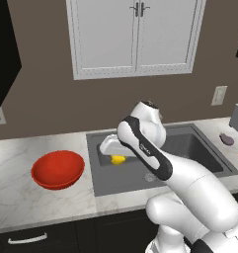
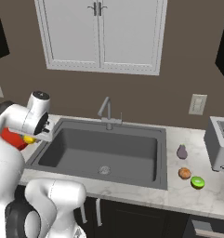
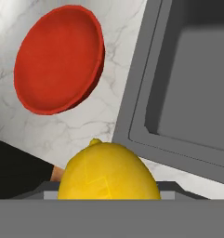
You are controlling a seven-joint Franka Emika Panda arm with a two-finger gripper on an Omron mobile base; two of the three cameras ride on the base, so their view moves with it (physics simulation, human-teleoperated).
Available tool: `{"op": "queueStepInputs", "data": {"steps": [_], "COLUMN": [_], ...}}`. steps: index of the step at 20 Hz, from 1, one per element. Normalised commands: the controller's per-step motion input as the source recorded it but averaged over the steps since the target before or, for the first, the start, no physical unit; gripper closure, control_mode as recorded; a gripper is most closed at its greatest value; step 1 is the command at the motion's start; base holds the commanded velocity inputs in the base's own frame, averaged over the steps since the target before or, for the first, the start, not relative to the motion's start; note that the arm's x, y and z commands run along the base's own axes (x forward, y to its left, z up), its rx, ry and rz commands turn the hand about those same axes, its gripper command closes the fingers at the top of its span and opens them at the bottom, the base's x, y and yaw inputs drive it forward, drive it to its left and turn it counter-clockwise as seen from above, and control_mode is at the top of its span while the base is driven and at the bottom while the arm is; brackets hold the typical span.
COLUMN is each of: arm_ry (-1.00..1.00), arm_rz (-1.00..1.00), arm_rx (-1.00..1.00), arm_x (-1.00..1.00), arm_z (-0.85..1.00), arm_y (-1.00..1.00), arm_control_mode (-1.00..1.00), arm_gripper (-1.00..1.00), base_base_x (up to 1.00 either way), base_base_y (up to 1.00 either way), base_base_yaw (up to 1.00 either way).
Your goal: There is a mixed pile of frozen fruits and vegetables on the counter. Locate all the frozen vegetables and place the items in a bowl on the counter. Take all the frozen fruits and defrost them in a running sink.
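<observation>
My gripper (image 1: 116,156) is shut on the small yellow lemon (image 1: 119,159) (image 2: 29,138) (image 3: 108,173). It hangs in the air above the left rim of the dark grey sink (image 1: 194,148) (image 2: 108,148) (image 3: 192,93). The red bowl (image 1: 58,169) (image 3: 57,60) stands to the left of the sink on the marbled counter (image 1: 21,197); in the right base view my arm hides most of the bowl (image 2: 10,138). The purple-grey vegetable (image 1: 226,139) (image 2: 181,151), an orange fruit (image 2: 184,173) and the bright green fruit (image 2: 197,182) lie on the counter right of the sink.
A thin metal faucet (image 2: 105,111) rises behind the sink. A grey toaster (image 2: 220,144) stands at the far right of the counter, beside the pile. White window shutters (image 1: 135,34) fill the wall above. Dark cabinets run below the counter.
</observation>
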Motion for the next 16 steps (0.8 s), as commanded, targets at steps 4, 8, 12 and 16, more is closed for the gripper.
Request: {"op": "queueStepInputs", "data": {"steps": [4,8,12,16], "arm_ry": [0.00,0.00,0.00,0.00], "arm_rz": [-0.03,-0.04,-0.05,-0.06], "arm_rx": [-0.02,-0.05,-0.07,-0.08], "arm_x": [0.03,0.08,0.24,0.37], "arm_z": [0.06,0.03,0.00,0.00], "arm_y": [0.69,0.60,0.45,0.40], "arm_control_mode": [-1.00,-1.00,-1.00,-1.00], "arm_gripper": [1.00,1.00,1.00,1.00], "base_base_x": [0.00,0.00,0.00,0.00], "base_base_y": [0.00,0.00,0.00,0.00], "base_base_yaw": [0.00,0.00,0.00,0.00]}}
